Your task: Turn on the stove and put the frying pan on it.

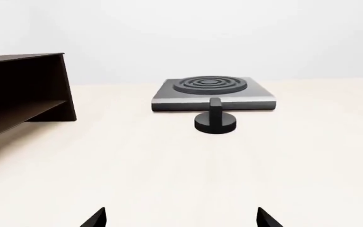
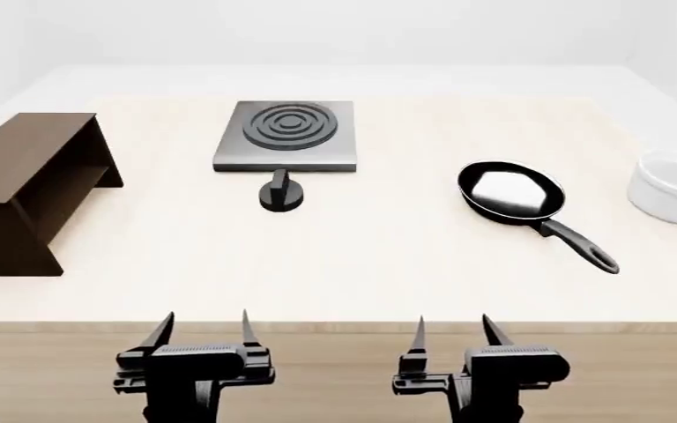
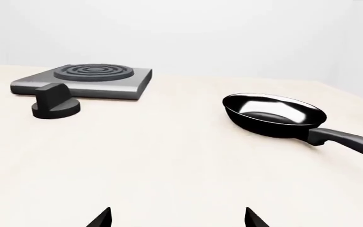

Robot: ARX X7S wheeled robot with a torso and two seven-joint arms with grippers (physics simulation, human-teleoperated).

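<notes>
The stove [image 2: 288,134] is a flat grey slab with dark rings at the back centre-left of the table; it also shows in the left wrist view as the stove [image 1: 211,93] and in the right wrist view as the stove [image 3: 90,79]. Its round black knob [image 2: 281,193] [image 1: 215,119] [image 3: 55,101] stands just in front of it. The frying pan [image 2: 510,195] [image 3: 275,114] lies to the right, handle towards the front right. My left gripper [image 2: 205,326] [image 1: 180,218] and right gripper [image 2: 453,330] [image 3: 177,218] hang open at the table's front edge, far from both, holding nothing.
A dark brown wooden shelf [image 2: 27,188] [image 1: 19,95] stands at the table's left. A white bowl [image 2: 675,186] sits at the far right, beyond the pan. The pale wooden table [image 2: 351,264] has its front edge right under my grippers.
</notes>
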